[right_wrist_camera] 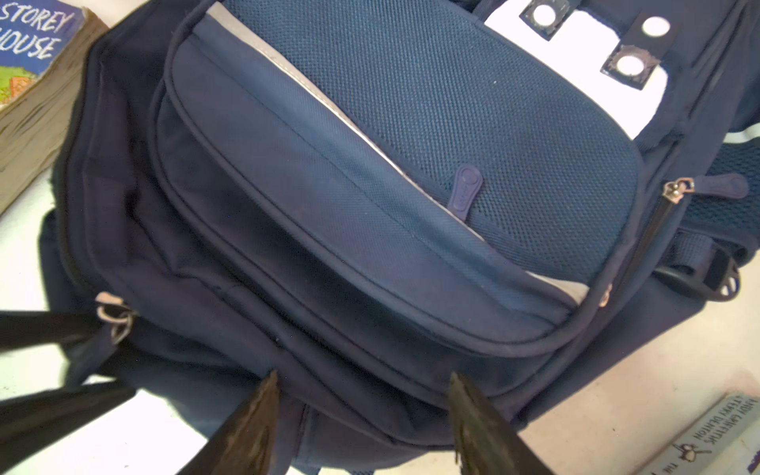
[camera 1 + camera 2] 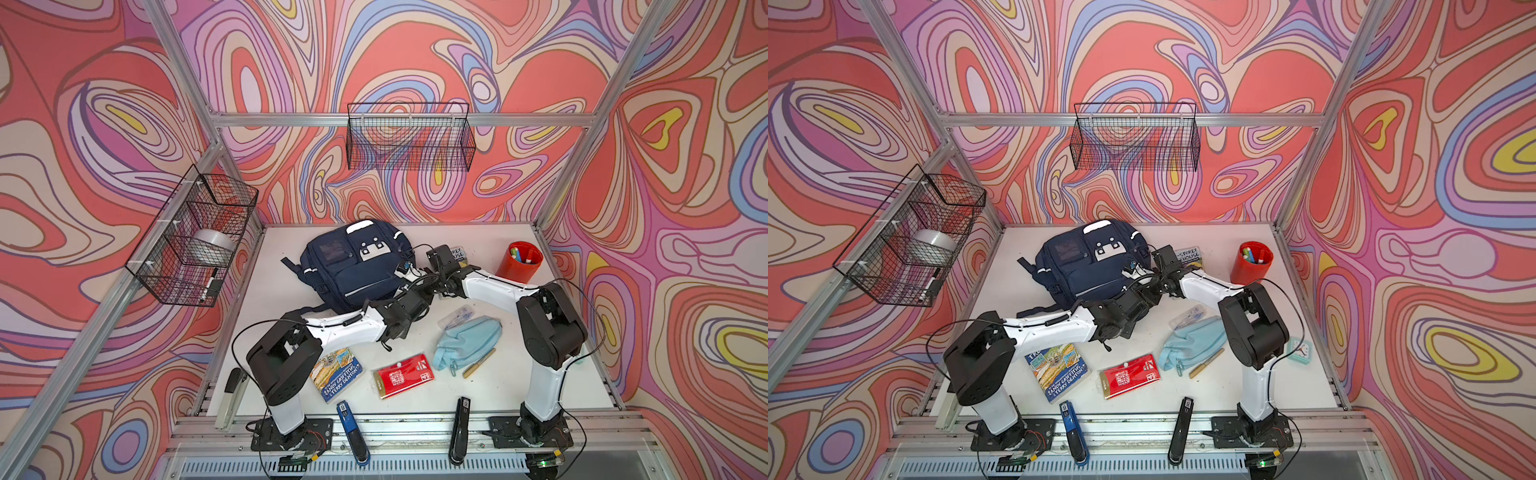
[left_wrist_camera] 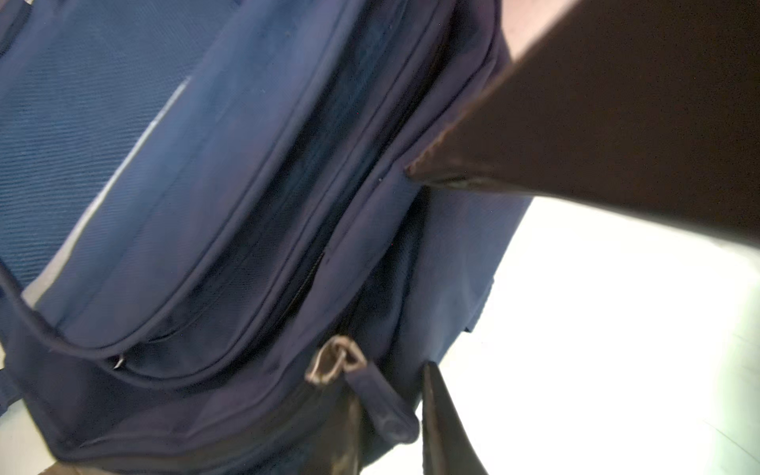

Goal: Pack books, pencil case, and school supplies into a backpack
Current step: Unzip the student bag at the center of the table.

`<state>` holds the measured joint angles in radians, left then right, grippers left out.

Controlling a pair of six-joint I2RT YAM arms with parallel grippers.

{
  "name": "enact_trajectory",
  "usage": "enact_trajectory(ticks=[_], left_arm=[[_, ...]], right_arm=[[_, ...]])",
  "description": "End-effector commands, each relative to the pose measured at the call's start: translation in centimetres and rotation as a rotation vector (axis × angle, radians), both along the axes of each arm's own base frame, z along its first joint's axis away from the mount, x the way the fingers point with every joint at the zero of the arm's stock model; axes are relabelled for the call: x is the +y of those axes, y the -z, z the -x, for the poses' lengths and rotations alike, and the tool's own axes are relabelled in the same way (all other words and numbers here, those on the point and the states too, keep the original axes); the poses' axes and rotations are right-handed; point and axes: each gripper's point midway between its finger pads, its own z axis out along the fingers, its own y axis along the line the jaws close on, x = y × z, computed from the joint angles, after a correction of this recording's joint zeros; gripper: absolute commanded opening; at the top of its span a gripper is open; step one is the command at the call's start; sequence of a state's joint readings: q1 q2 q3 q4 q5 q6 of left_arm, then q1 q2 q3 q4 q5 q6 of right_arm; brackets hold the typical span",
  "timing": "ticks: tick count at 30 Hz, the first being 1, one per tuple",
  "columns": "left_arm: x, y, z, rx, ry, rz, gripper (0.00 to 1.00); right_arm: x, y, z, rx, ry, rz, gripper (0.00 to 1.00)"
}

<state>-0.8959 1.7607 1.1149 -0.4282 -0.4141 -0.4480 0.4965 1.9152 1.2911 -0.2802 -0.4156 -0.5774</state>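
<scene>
Backpack [image 2: 353, 270] lies at the back of the table [image 2: 498, 395]. Two books: one [image 2: 336, 374] reads "ANDY GRIFFITHS, TERRY DENTON", the other [image 1: 33, 61] "STOREY…HOUSE". One pencil case [image 2: 467, 340], one red packet [image 2: 403, 376], one pen [image 2: 479, 363], one clear packet [image 2: 456, 316] and three staplers [image 2: 351, 432]. The left gripper [image 3: 390, 427] pinches a zip pull [image 3: 382, 407]. The right gripper [image 1: 362, 374] has its fingers apart at the backpack's edge.

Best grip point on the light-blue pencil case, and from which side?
Its middle, across the short width, from straight above. The pencil case lies flat and long, soft and lumpy, so a pinch there should bunch the fabric. The tan pen runs beside its near edge, so I'd stay clear of that.
</scene>
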Motion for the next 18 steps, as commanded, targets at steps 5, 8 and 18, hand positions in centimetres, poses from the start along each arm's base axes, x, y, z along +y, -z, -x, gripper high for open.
enact_trajectory(ticks=[5,8,18], left_arm=[[0.1,-1.4,0.1,-0.01,-0.006,0.028,0.0],[-0.3,-3.6,0.1,-0.011,0.005,0.109,0.0],[-0.2,-3.5,0.8,0.093,0.021,0.34,0.0]], right_arm=[[-0.2,1.5,0.1,0.044,0.006,0.011,0.67],[-0.5,1.8,-0.1,0.022,0.009,0.03,0.67],[0.5,2.3,-0.4,-0.097,-0.066,0.026,0.77]])
